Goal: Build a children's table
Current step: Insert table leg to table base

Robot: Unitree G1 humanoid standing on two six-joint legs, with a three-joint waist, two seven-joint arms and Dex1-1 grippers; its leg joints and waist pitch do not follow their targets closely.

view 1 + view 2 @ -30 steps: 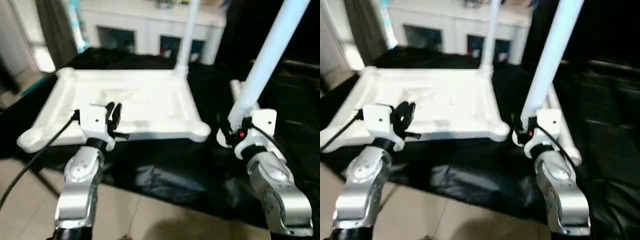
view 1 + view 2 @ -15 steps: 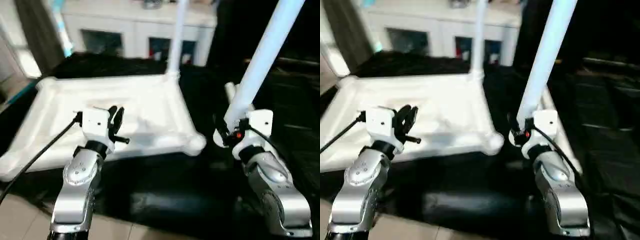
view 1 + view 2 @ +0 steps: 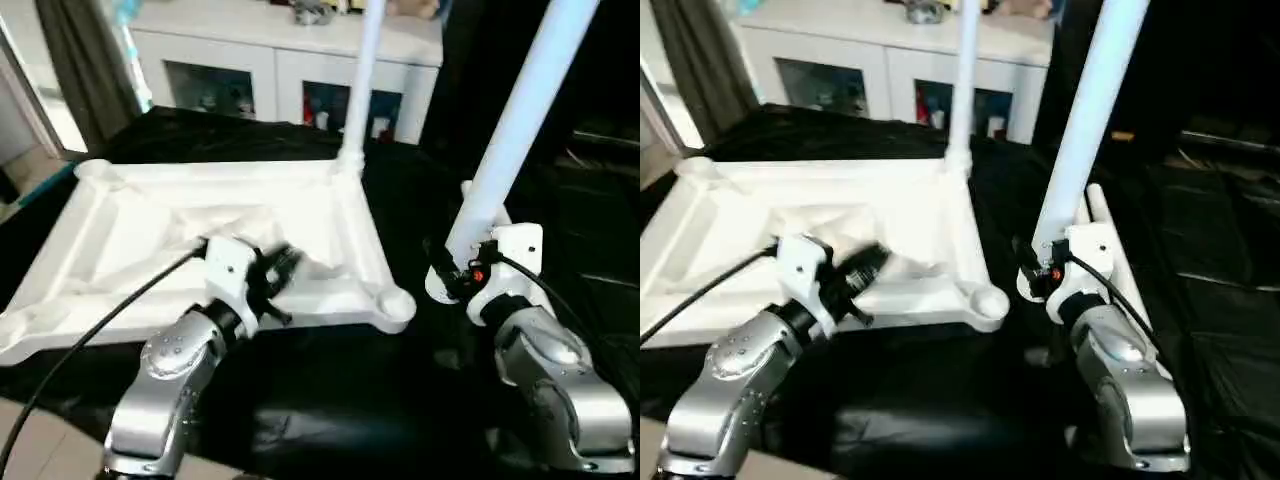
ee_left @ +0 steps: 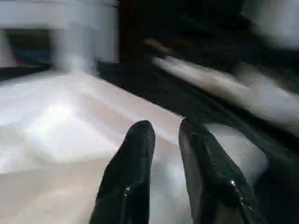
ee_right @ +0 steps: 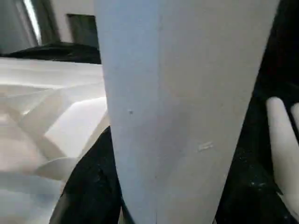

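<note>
White tabletop (image 3: 330,215), white legs (image 3: 515,125), black cloth (image 3: 330,390).

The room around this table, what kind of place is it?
Probably a home-style room or a mock-up of one: a white cabinet with glass doors, a dark curtain, tiled floor.

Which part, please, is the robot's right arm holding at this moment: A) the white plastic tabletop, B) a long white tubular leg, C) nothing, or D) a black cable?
B: the right gripper is closed around the flared lower end of a long white tubular leg, which rises steeply beside the white plastic tabletop.
</note>
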